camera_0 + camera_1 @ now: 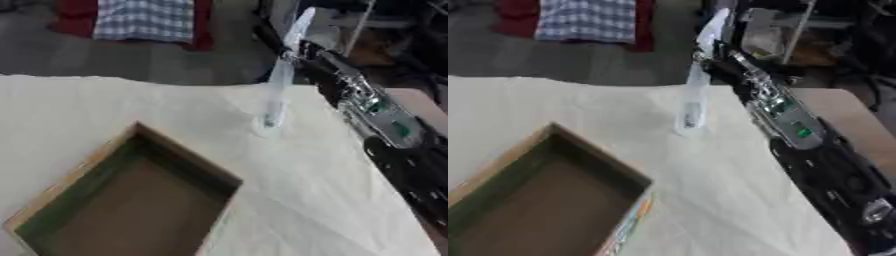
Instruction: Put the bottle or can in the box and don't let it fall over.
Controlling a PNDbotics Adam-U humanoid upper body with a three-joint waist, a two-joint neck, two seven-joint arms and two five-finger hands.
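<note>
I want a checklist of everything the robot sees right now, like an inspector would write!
Surface: table under a wrinkled pale cloth.
Job's things: clear bottle tilted, its base at the cloth, outside the box; open cardboard box with nothing in it.
Clutter: nothing seen.
Hands: right hand at the bottle's upper part, its fingers too blurred to read; left hand not seen.
Cables: nothing seen.
Surroundings: checked cloth on something red on the floor beyond the table.

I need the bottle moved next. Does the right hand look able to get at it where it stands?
Probably yes. The right hand is already up against the upper part of the clear bottle, which stands on the white cloth beyond the open box. Nothing lies between them; the grip itself is blurred.
</note>
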